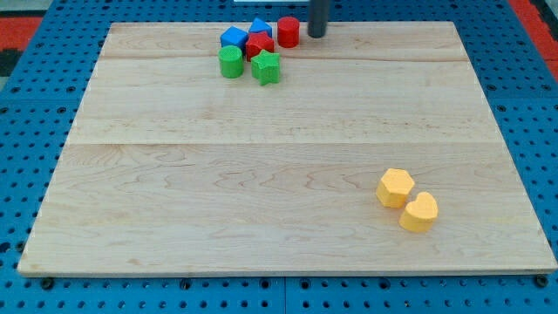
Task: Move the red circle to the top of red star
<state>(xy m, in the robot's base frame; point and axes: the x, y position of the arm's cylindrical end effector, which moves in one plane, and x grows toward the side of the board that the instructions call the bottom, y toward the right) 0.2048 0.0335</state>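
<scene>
The red circle (289, 31) is a short red cylinder near the top edge of the wooden board (288, 174). The red star (259, 44) lies to its left and slightly lower, in a tight cluster of blocks. My tip (316, 36) is just right of the red circle, very close to it or touching it. The rod rises out of the view's top.
Around the red star are a blue cube (234, 37) at its left, a blue block (260, 27) above it, a green cylinder (231, 62) and a green star (267, 67) below it. A yellow hexagon (395, 187) and a yellow heart (419, 212) sit at the lower right.
</scene>
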